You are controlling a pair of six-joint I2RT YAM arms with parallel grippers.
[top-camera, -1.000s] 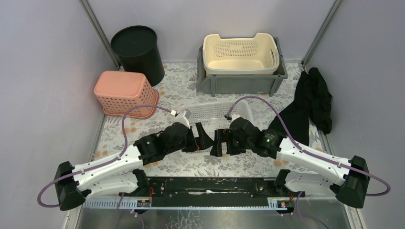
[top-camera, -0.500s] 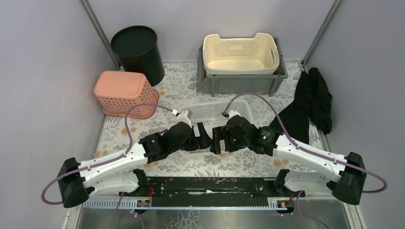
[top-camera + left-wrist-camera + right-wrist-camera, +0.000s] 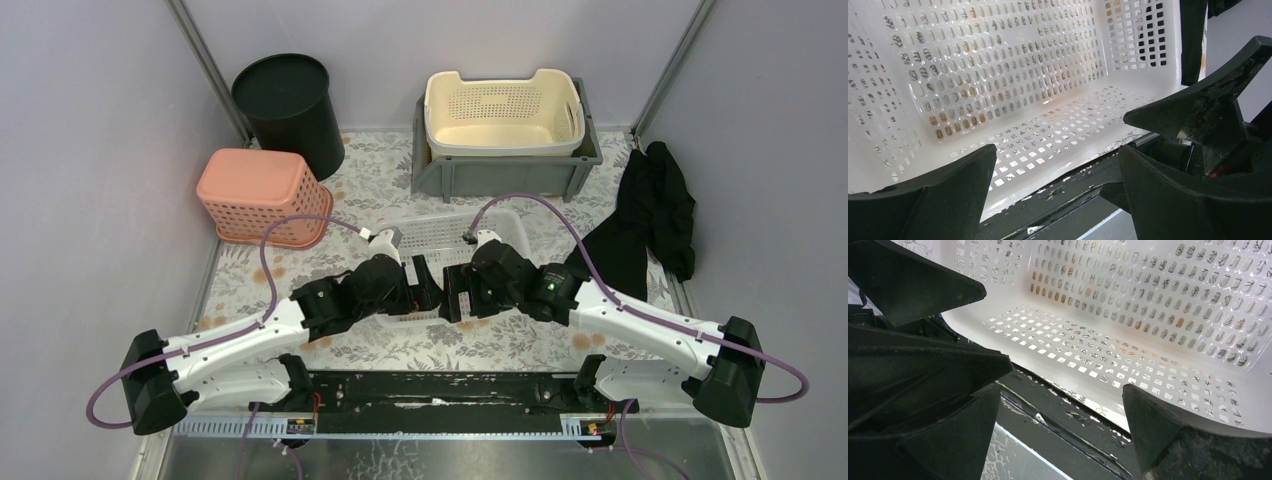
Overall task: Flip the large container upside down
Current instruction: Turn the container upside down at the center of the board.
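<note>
Two open hands, the left gripper point(image 3: 428, 287) and the right gripper point(image 3: 458, 297), hang side by side at the near rim of the large white perforated plastic basket point(image 3: 440, 232). It stands mouth up on the floral-patterned table point(image 3: 380, 185). Each gapes fully and holds nothing. I judge they are paired there to share the flip.
</note>
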